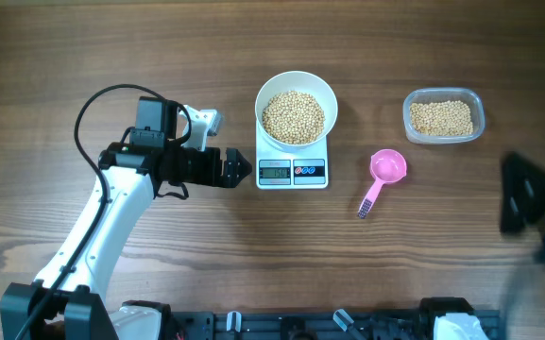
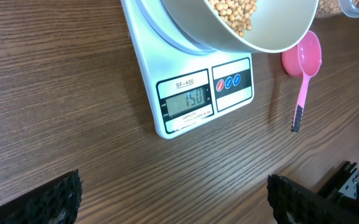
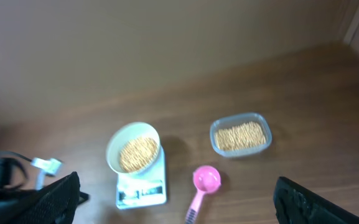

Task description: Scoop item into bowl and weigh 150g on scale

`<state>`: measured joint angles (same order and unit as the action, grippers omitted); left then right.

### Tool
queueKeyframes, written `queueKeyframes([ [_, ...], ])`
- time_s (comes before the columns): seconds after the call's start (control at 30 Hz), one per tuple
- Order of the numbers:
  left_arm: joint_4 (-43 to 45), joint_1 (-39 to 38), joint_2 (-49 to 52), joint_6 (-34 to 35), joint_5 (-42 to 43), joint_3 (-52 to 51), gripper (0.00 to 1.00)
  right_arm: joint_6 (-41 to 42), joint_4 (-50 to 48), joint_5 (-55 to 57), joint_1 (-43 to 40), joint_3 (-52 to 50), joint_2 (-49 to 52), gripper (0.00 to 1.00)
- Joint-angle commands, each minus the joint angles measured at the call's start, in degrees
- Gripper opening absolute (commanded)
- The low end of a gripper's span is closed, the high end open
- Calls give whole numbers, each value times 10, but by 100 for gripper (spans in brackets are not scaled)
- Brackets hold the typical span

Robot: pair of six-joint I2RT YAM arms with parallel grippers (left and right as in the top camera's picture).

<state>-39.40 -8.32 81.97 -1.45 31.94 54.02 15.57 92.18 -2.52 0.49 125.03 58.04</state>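
Weighing set-up: the white bowl sits on top of the scale at mid-counter, covering the scale's far half.
Beans: a pale-tan heap fills the bowl to well below its rim — none lie loose on the wood around it.
Display: the grey LCD on the scale's near edge reads 150 in the left wrist view.
Button panel: a dark panel with three round buttons, just beside the display.
Pink scoop: lies flat on the counter to the right of the scale, apart from it, cup upward and empty, with its handle angled toward the near edge.
Clear tub: a rectangular plastic tub stands beyond the scoop on the right, with a shallow layer of the same beans inside.
Left claw: hangs just beside the scale's left edge, tips pointing at it. Its ribbed fingers are spread wide at the corners of its own camera view, holding nothing.
Right claw: raised well above the scene at the far right and blurred in the overhead view. Its fingers are spread wide apart and empty.
Counter: dark wood grain — it carries the scale, scoop and tub.
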Motion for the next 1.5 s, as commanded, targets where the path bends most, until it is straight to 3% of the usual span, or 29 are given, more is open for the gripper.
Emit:
queueKeyframes([
  [0.0, 2, -2, 2, -12, -2, 11, 100, 30, 0, 6, -2, 2, -48, 100],
  [0.33, 2, -2, 2, -12, -2, 11, 100, -36, 0, 6, -2, -13, -92, 100],
  [0.63, 2, -2, 2, -12, -2, 11, 100, -37, -25, 6, -2, -188, -95, 100],
  [0.8, 2, -2, 2, -12, -2, 11, 100, -54, -177, 6, -1, -336, -147, 100],
  [1.17, 2, -2, 2, -12, -2, 11, 100, -70, -557, -17, 0, -784, -350, 100],
  [1.47, 2, -2, 2, -12, -2, 11, 100, -65, -811, -41, 2, -1034, -490, 100],
])
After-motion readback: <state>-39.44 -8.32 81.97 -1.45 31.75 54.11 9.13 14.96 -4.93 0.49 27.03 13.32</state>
